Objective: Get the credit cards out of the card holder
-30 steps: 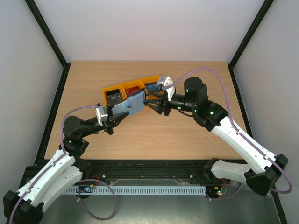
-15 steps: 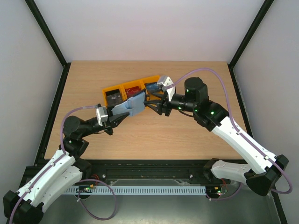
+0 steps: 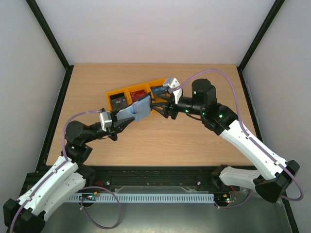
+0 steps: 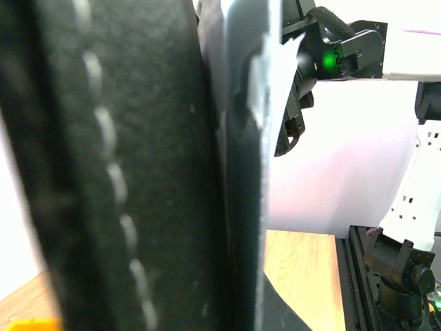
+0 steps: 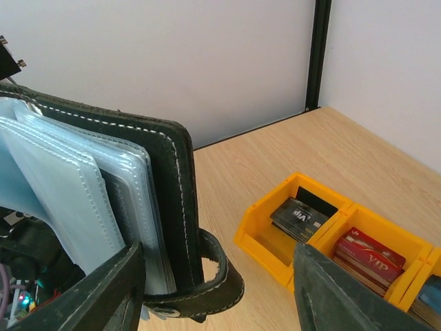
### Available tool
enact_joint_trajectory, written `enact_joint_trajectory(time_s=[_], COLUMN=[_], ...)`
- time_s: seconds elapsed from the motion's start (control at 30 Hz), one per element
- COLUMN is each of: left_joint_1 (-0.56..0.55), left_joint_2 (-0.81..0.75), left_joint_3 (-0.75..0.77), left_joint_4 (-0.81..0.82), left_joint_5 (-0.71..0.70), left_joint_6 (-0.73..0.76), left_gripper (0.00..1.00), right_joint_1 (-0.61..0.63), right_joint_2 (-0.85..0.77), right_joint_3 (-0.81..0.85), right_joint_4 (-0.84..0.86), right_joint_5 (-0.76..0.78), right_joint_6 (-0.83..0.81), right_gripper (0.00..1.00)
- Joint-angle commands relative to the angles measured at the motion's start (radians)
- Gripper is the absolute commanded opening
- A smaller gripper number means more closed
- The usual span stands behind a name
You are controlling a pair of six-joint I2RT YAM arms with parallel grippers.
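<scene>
Jaws on left arm clamp the raised card holder; right jaws gape at its edge.

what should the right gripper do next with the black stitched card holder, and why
Probably ease the open right gripper forward onto the blue-grey plastic sleeves and pinch: the left gripper holds the black stitched card holder spread, its edge between the right fingers.
</scene>
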Motion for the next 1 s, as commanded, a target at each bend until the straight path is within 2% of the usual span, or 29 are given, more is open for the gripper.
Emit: enact_joint_trajectory(time_s=[0.0,0.23,0.4,0.53,0.6,0.73,0.9,0.97], left_joint_1=[0.002,-0.002,-0.003,-0.003,-0.003,-0.003,-0.003,-0.003], left_joint_2=[-0.009,-0.005,-0.005,-0.005,-0.005,-0.005,-0.003,-0.001], left_joint_3=[0.026,0.024,0.019,0.015,0.013,0.005,-0.007,-0.009], left_joint_4=[0.061,0.06,0.066,0.073,0.074,0.067,0.054,0.052], left_joint_5=[0.015,0.02,0.012,0.012,0.006,-0.037,-0.133,-0.156], left_joint_6=[0.018,0.015,0.001,-0.016,-0.024,-0.047,-0.069,-0.07], left_gripper=[0.03,0.03,0.03,0.03,0.03,0.03,0.03,0.03], right_joint_1=[-0.003,-0.002,-0.003,-0.001,0.006,0.021,0.046,0.061], right_joint_2=[0.016,0.03,0.063,0.089,0.095,0.094,0.11,0.127], right_joint_3=[0.033,0.027,0.039,0.04,0.04,0.027,0.024,0.035], right_joint_4=[-0.012,0.004,0.006,0.043,0.071,0.139,0.183,0.173], right_joint_5=[-0.051,-0.11,-0.216,-0.296,-0.319,-0.324,-0.313,-0.293], right_joint_6=[-0.011,-0.009,-0.006,0.034,0.056,0.108,0.161,0.167], right_gripper=[0.59,0.65,0.79,0.83,0.79,0.58,0.41,0.3])
